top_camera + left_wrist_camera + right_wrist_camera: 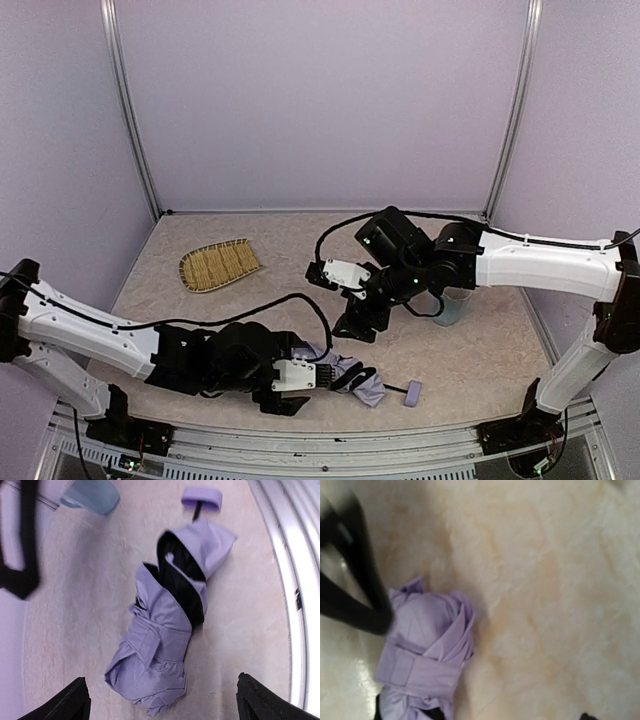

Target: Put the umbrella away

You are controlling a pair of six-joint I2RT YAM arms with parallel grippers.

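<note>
Umbrella [160, 645] sits bundled by the table's [480, 370] near edge. Left gripper [162, 700] is spread wide over it. Right gripper [358, 326] is open too, holding nothing.

Bundled lilac umbrella [427, 645] lies on the mottled table [545, 580].

A mottled beige table [480, 350] is seen carrying three things. The bundled lilac umbrella [362, 386] is laid flat near the front edge, its handle [410, 395] turned rightward. A woven straw tray [218, 265] is set far left, a light blue cup [452, 306] at right.
</note>
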